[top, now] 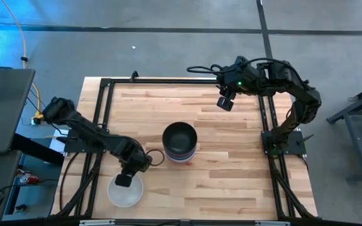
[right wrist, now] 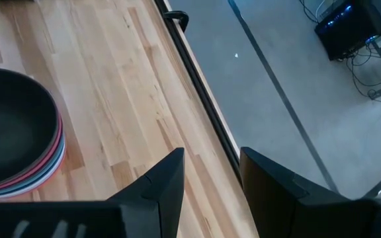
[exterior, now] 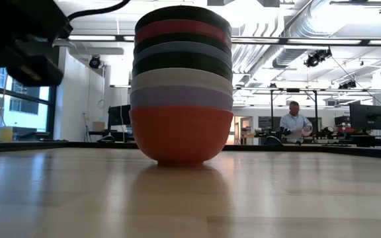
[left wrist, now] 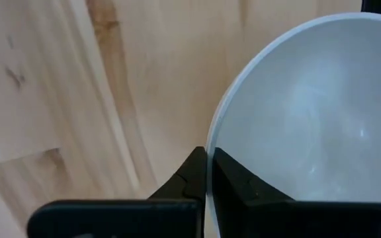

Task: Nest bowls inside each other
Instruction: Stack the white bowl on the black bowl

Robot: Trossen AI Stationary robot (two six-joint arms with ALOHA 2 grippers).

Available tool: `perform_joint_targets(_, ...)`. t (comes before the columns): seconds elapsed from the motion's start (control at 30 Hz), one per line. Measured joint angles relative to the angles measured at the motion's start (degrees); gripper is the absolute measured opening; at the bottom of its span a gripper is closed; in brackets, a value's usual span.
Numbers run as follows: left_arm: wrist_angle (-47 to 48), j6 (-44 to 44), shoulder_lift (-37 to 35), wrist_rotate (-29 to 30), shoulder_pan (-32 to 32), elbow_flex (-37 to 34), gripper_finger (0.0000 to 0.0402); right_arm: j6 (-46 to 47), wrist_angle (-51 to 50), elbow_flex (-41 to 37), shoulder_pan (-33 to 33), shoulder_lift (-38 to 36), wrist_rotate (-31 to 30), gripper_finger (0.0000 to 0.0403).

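Note:
A stack of nested bowls stands on the table's middle, black on top and red at the bottom; the right wrist view shows it too. A single white bowl sits near the table's near edge, left of centre. My left gripper is over that bowl's far rim, shut on it. My right gripper hangs open above the table's far right part, holding nothing. My left gripper pinches the white bowl's rim, one finger inside the bowl and one finger outside. The fingers come from above, pointing down. I cannot tell whether the bowl rests on the table or is lifted.
A black metal frame runs around the table, its rail also seen along the edge. Bare wood lies right of the stack. A person stands far off in the room behind.

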State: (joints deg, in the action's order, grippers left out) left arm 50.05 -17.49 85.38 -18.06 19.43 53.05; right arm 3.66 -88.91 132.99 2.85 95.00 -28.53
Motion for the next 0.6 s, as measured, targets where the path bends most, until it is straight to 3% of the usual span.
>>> perform_joint_targets(0.4, 9.63, 5.76, -2.74, 0.29, -5.67, 10.11, 0.0, -1.11, -0.12, 0.0, 0.0, -0.02, 0.0, 0.014)
perform_joint_targets(0.6, 16.51, 6.95, -4.21, 3.94, -8.71, 17.83, 0.0, -1.16, -1.03, 0.0, 0.02, -0.03, 0.0, 0.014)
